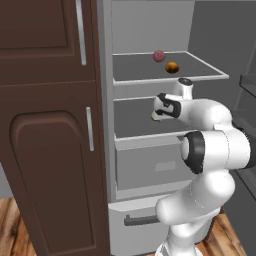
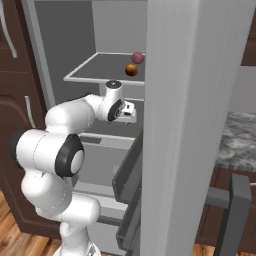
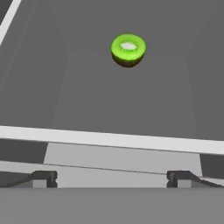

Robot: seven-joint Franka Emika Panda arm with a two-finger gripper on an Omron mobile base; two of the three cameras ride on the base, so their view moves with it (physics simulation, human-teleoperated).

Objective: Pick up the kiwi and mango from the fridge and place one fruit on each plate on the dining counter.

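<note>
- the fridge stands open, its pale interior showing two flat dark shelves above a bottom drawer with a dark handle; it is the landmark for all below.
- on the fridge's upper shelf lies the mango, an orange-brown ball near the middle of the shelf, with a dull red-pink ball just behind it toward the fridge's back wall; the two sit close, and whether they touch cannot be told.
- the kiwi lies on the fridge's lower shelf, set back from the shelf's pale front edge; in the hand view it shows a bright green face with a pale centre and a dark underside.
- in the left base view a small yellow-green bit of the kiwi peeks out just beside the robot's hand.
- the fingers stand spread wide apart, holding nothing; the gripper sits at the front of the fridge's lower shelf, level with its edge, and the kiwi is well clear of both tips.
- the white arm reaches into the fridge at the height of the lower shelf.
- left of the fridge stands a dark brown cabinet with thin metal handles.
- right of the fridge door, the right base view shows part of a grey marbled worktop.
</note>
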